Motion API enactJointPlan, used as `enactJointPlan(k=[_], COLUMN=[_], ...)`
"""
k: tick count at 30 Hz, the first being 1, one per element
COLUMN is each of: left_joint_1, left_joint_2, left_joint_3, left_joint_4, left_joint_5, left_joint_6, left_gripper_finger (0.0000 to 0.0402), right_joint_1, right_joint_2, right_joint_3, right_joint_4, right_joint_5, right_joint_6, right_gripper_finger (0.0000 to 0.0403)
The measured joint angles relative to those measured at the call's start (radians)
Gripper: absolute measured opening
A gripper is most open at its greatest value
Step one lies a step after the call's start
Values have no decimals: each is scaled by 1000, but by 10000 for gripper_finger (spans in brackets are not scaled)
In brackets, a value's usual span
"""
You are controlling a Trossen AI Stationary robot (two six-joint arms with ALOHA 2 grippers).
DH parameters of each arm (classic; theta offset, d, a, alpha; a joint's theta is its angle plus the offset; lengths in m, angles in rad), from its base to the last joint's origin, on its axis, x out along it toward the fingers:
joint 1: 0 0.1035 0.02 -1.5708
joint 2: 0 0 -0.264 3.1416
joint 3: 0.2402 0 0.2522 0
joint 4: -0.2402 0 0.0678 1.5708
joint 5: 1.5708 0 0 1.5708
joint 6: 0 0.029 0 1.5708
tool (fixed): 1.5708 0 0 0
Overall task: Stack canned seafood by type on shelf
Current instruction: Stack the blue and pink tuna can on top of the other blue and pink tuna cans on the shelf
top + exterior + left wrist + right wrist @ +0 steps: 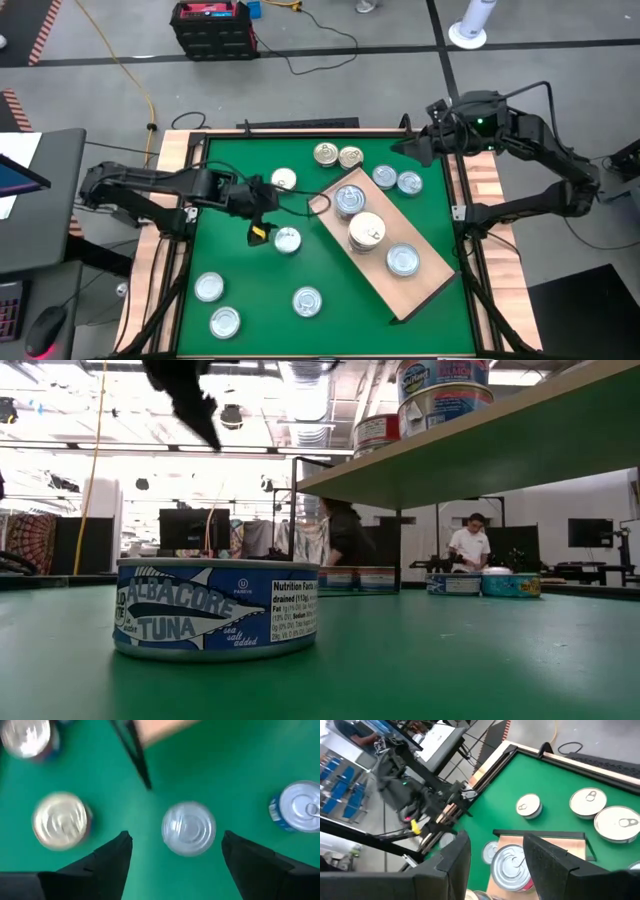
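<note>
- Your left gripper (175, 847) hangs over the green tabletop (250, 290) left of the shelf (425, 290), its fingers (112, 855) spread wide with nothing between them.
- A silver-lidded tin (189, 828) sits on the mat just ahead of those open fingers, untouched; in the high view it lies beside the gripper's yellow-marked tip.
- Your right gripper (495, 855) waits above the far right corner of the tabletop, fingers parted and empty.
- The shelf lies diagonally across the mat, carrying three spots of tins (367, 230) along its length.
- Four tins (338, 155) cluster near the far edge; three more (225, 322) sit toward the near left.
- A blue albacore tuna tin (215, 608) stands close at the left of the low view.
</note>
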Motion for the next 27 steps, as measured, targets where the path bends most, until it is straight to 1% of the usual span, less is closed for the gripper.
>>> enactJointPlan(k=[4, 7, 12, 14, 16, 19, 23, 27], left_joint_1=[125, 246, 465, 538, 597, 661, 703, 711], left_joint_2=[-90, -130, -114, -91, -67, -21, 61, 155], left_joint_3=[-174, -290, -413, -437, -440, -440, -438, -438], left_joint_4=[106, 199, 367, 414, 444, 509, 593, 609], left_joint_5=[58, 103, 205, 228, 225, 231, 282, 283], left_joint_6=[-75, -147, -328, -369, -376, -376, -377, -377], left_gripper_finger=[272, 263, 250, 243, 234, 217, 195, 178], right_joint_1=[0, 0, 0, 0, 0, 0, 0, 0], right_joint_2=[11, 13, 14, 13, 13, 14, 14, 14], right_joint_3=[0, 0, 0, 0, 0, 0, 0, 0], right_joint_4=[7, 15, 22, 23, 23, 23, 23, 23], right_joint_5=[1, 1, 1, 1, 1, 1, 1, 1], right_joint_6=[-16, -19, -19, -21, -24, -26, -30, -30], right_gripper_finger=[204, 204, 204, 204, 204, 204, 204, 204])
